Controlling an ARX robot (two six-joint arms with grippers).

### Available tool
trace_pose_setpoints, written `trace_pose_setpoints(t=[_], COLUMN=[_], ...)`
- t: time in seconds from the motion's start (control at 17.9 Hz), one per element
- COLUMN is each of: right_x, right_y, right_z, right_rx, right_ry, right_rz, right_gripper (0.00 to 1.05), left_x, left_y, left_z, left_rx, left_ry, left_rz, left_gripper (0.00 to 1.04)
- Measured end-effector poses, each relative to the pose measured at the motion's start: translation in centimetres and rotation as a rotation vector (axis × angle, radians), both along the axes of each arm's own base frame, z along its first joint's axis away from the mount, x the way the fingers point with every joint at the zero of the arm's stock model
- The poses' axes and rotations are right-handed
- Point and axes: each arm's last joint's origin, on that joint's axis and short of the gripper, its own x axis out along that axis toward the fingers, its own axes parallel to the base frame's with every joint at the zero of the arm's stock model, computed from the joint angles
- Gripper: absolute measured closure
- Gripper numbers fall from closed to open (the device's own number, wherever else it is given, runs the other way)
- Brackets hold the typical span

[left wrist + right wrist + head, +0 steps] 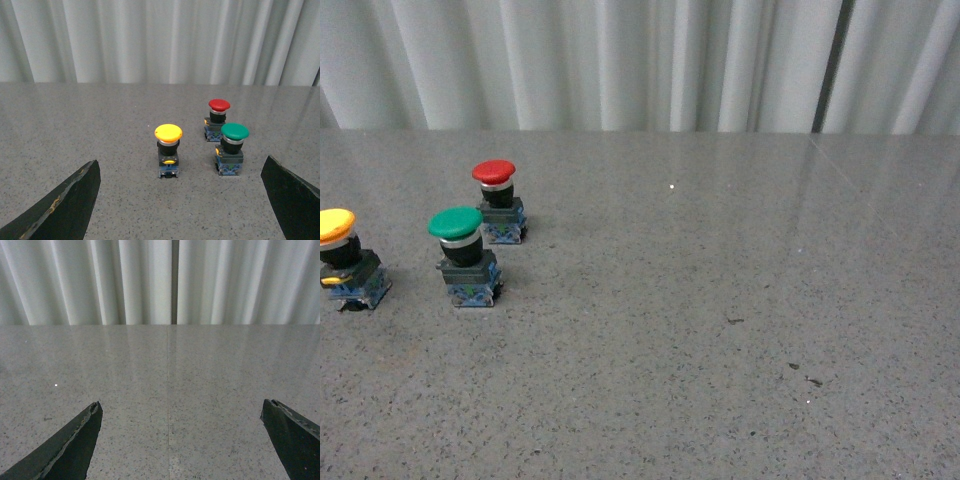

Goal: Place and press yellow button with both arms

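Black wedge-shaped L claw fingers [70,205] apart, round-capped yellow button [168,150] beyond

Our left tool [181,160] hangs low over the counter [75,125], its two black fingers [70,205] spread wide and gripping nothing. Our right tool [182,402] hangs the same way over the counter, its fingers [292,432] wide apart and empty.

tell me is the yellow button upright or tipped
Upright: the yellow button stands on its base with the yellow cap on top.
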Motion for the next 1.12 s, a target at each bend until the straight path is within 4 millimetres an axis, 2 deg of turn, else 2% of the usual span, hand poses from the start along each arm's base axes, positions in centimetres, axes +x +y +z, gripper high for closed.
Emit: trace_pose_setpoints(t=[1.01,1.12], right_x=[0.00,0.00], right_y=[0.00,0.00], right_z=[0.00,-0.01], right_rx=[0.000,0.000], right_ry=[0.000,0.000], right_rz=[0.000,0.000], right_gripper=[0.07,0.07], left_x=[0.00,0.27], left_y=[0.00,-0.06], left_z=[-0.04,-0.02], left_rx=[0.001,0.064], left_ry=[0.004,0.192], left_rz=[0.002,0.069], left_gripper=[0.07,0.07])
